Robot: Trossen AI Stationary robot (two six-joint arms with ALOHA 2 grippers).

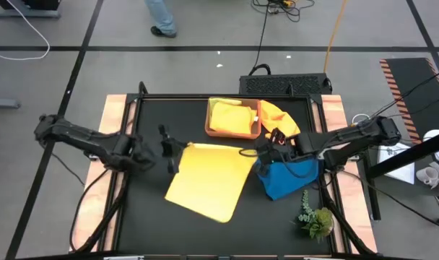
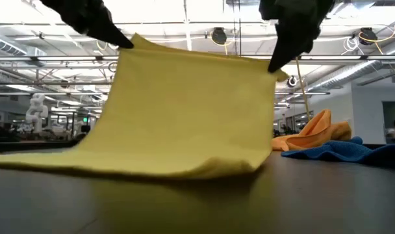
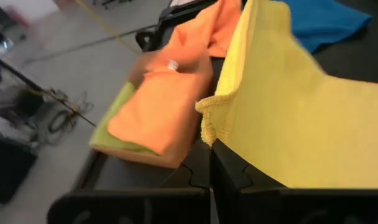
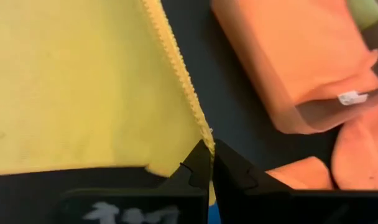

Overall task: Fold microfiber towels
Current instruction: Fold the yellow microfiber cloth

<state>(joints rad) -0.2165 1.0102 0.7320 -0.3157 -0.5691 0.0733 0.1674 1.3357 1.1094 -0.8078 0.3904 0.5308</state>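
**Yellow towel lifted by two corners**

Jaws on both arms are pinching shut on the yellow towel (image 1: 209,180), and you are seeing that best from the wrists: the left gripper (image 3: 209,163) is biting the stitched hem at one corner, the right gripper (image 4: 211,163) is clamping the opposite corner along the same far edge. From above, you are only getting the left gripper (image 1: 169,155) and right gripper (image 1: 259,150) as dark shapes at the cloth's far corners, with the sheet slanting toward the counter's (image 1: 147,217) near side.

The low view is giving you what the overhead one is hiding: the far edge is hanging raised between the two grips, while the near edge is lying on the counter in a soft curl.

Behind it, you are looking at the brown tray (image 1: 211,132) carrying a folded orange towel (image 3: 158,106) on top of a lime green towel (image 3: 117,121). A second, crumpled orange towel (image 1: 277,118) is lying just beside the tray, and the blue towel (image 1: 284,177) is bunching under the right arm. The plant sprig (image 1: 317,219) is sitting near the counter's front right corner.
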